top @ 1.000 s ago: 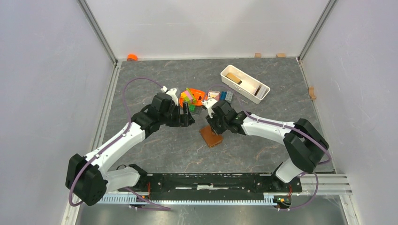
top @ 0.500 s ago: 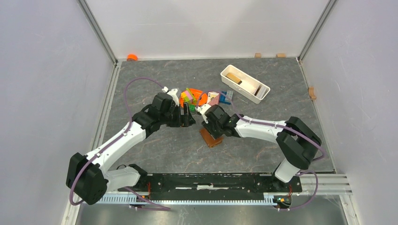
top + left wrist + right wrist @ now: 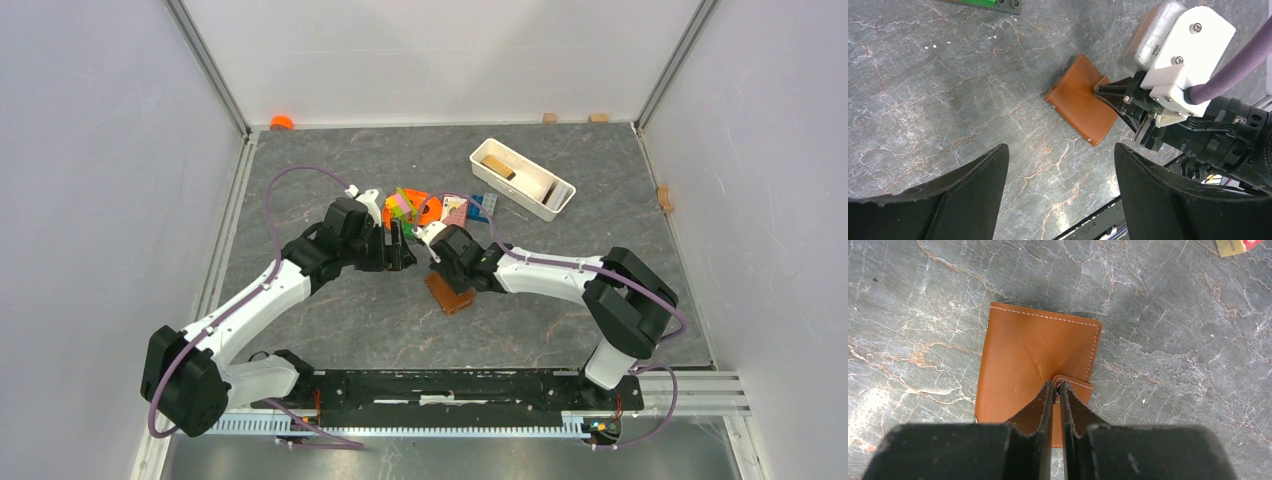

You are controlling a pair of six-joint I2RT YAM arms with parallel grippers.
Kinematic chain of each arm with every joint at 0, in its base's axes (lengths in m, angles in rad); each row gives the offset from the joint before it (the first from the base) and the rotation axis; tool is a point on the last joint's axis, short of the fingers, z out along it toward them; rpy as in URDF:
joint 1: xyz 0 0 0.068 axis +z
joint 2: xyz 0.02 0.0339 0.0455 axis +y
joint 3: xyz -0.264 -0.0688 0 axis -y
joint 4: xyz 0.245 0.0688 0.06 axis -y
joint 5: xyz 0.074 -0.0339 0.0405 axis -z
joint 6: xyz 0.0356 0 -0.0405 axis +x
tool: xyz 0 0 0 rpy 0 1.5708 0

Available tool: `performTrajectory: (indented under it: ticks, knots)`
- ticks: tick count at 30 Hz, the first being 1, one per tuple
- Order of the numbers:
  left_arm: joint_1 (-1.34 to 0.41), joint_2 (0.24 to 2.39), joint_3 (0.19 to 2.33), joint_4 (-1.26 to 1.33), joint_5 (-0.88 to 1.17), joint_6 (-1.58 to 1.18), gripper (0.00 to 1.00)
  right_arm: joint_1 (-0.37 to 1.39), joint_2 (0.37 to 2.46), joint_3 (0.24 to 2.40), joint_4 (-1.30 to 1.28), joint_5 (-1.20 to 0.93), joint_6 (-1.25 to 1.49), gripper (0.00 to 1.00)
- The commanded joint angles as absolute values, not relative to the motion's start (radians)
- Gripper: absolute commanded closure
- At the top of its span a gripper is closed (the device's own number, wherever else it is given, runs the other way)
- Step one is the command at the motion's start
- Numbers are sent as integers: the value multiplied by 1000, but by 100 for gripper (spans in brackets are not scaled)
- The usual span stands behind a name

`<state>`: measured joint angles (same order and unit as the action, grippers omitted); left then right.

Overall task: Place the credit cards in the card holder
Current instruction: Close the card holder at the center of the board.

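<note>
Card holder (image 3: pixel 1033 350) lies flat, tab pinched between right jaws.

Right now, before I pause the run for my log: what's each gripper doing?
Left gripper: open, holding nothing.
Right gripper: closed on the snap tab of the brown card holder.

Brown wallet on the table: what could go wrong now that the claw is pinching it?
The right claw pinches only the edge of the snap tab, so it may slip off.
Nothing pins the card holder down; the left claw hangs open above, so pulling could drag the whole wallet instead of opening it.
</note>
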<state>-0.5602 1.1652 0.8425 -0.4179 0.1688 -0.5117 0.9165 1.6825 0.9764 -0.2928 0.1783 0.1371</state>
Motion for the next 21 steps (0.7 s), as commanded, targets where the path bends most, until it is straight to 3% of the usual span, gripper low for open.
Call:
performTrajectory:
  ticks: [1,4,8,21]
  knots:
    - [-557,1170,881,-397,197,-493,17,926,1678,1008,-320,178,166,89]
    - [-558,1171,881,-397,201,-494,17,926,1677,1028,-334,152,171,91]
    - [-557,1171,881,-397,203,-493,17,923,1677,1042,-342,124,184,100]
    - [-573,1216,882,-416,173,-527,22,923,1668,1016,-336,126,182,100]
